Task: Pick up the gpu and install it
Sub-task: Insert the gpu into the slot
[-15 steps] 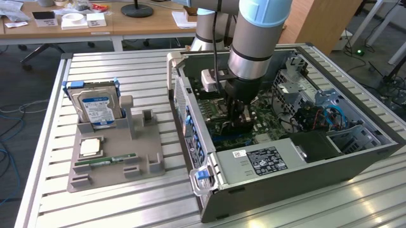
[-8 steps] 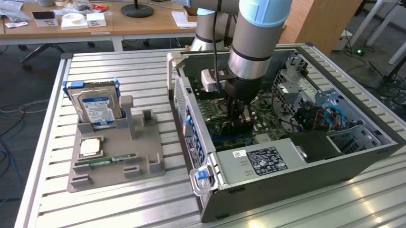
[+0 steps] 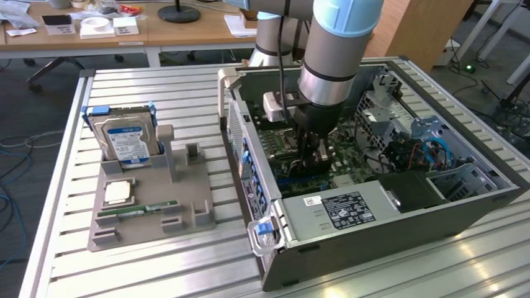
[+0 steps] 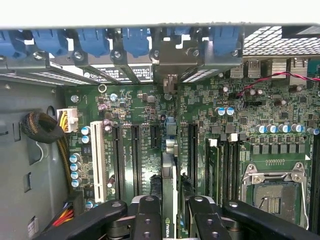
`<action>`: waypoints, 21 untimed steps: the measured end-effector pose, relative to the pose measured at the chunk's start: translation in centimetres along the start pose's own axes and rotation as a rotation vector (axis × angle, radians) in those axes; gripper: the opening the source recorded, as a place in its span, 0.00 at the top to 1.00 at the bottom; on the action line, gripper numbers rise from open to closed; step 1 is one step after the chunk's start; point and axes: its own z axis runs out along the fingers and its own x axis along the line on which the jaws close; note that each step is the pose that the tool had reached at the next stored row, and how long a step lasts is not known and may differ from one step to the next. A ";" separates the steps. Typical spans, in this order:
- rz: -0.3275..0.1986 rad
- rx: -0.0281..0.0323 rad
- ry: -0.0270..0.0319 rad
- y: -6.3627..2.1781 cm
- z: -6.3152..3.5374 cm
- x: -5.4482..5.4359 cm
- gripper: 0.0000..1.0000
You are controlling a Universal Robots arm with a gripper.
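Inside the open computer case (image 3: 248, 133), the gpu (image 4: 169, 162) stands on edge over the green motherboard (image 4: 140, 107), in line with a long expansion slot. Its metal bracket end (image 4: 170, 82) points at the rear slot openings under the blue latches. My gripper (image 4: 171, 189) reaches down into the case with one black finger on each flat side of the card, shut on it. In the exterior view the gripper (image 3: 313, 156) is low over the board in the middle of the case and covers the card. Whether the card's edge sits fully in the slot cannot be told.
Beside the case, on the exterior view's left, a grey tray (image 3: 190, 214) holds an upright silver hard drive (image 3: 124, 141), a green memory stick (image 3: 136, 210) and a small square chip (image 3: 118, 192). The power supply (image 3: 344, 210) fills the case's near end. A CPU socket (image 4: 272, 192) and a cable bundle (image 4: 42, 127) flank the slots.
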 end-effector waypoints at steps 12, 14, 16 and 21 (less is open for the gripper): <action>0.000 -0.0002 -0.0011 0.01 0.01 -0.1 0.75; 0.000 -0.0002 -0.0058 0.03 0.06 -0.1 0.75; 0.000 -0.0003 -0.0133 0.12 0.13 0.0 0.75; 0.000 -0.0001 -0.0139 0.21 0.19 0.1 0.75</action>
